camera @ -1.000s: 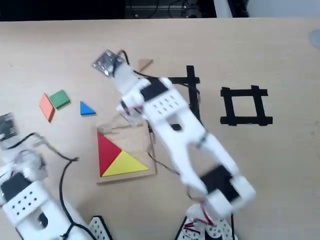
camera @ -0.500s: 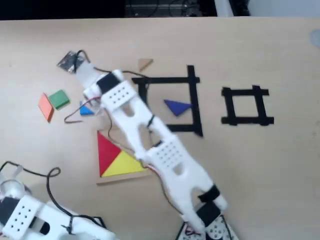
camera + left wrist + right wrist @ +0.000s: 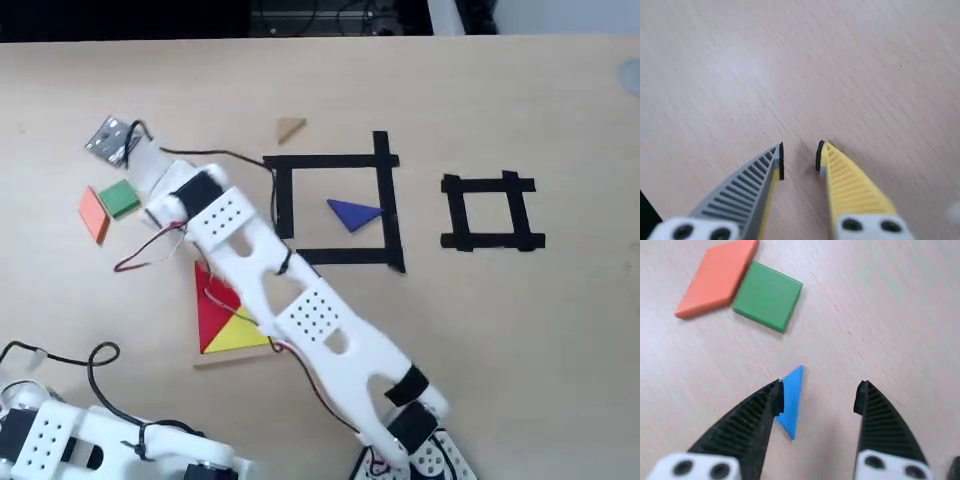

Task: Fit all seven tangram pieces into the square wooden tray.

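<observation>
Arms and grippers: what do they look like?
Left gripper: grey and yellow ribbed fingers, black pads, white base. Right gripper: two black ribbed fingers, white base. Both arms are white with perforated panels; right arm carries black bands and red wires, left arm a black cable.

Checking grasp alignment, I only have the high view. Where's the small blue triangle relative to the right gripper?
Observer: It's in the right wrist view. The small blue triangle lies flat on the table between the fingers of the right gripper, right beside one fingertip.
Operator: Clamped on it?
Observer: No. The jaws stand wide open and the other fingertip is well clear of it.
Operator: And the left gripper?
Observer: The left gripper is over bare table, with its fingers slightly apart and nothing between them.
</observation>
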{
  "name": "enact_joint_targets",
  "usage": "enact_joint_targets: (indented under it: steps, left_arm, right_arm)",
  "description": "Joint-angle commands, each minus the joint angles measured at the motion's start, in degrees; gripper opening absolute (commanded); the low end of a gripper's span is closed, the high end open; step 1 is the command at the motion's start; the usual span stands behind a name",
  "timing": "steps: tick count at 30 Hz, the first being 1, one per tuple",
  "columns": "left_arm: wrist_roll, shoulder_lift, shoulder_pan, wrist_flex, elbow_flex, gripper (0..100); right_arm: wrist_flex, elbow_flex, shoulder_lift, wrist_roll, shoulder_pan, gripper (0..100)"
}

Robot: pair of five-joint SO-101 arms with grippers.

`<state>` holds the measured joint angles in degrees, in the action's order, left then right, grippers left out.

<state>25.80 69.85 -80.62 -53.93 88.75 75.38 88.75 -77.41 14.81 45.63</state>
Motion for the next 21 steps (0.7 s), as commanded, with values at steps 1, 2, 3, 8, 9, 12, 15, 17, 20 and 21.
enact_joint_targets:
  steps: [1, 2, 3, 8, 9, 12, 15, 17, 20, 21]
  left_arm:
    - [0.62, 0.62, -0.84, 0.97, -0.22, 14]
    - [0.62, 0.62, -1.19, 0.97, -0.31, 14]
    - [0.62, 0.62, -2.07, 1.05, -0.48, 14]
    - [0.7, 0.62, -4.18, 2.9, 0.66, 14]
    - [0.7, 0.62, -4.18, 2.9, 0.66, 14]
    - [0.7, 0.62, -4.18, 2.81, 0.66, 14]
    - [0.7, 0.62, -4.18, 2.81, 0.66, 14]
    - [0.7, 0.62, -4.18, 2.81, 0.66, 14]
    - [0.7, 0.62, -4.0, 2.81, 0.66, 14]
    - [0.7, 0.62, -3.91, 2.73, 0.66, 14]
  right_arm:
    - [-0.62, -0.04, 2.24, -0.44, 3.16, 24.6]
    - [-0.7, -0.13, 1.63, -0.44, 3.34, 24.6]
    - [-0.88, -0.31, 1.01, -0.44, 3.34, 24.5]
    - [-2.2, -1.1, -0.13, -0.44, 3.16, 24.4]
    - [-2.2, -1.19, -0.22, -0.44, 3.16, 24.4]
    - [-2.11, -1.19, -0.22, -0.44, 3.08, 24.4]
    - [-1.76, -1.27, -0.22, -0.44, 2.81, 24.4]
    - [-0.88, -1.27, -0.31, -0.44, 2.37, 24.5]
    - [1.85, -1.27, -0.31, -0.18, 1.93, 24.6]
    - [2.2, -1.27, -0.31, -0.18, 1.85, 24.6]
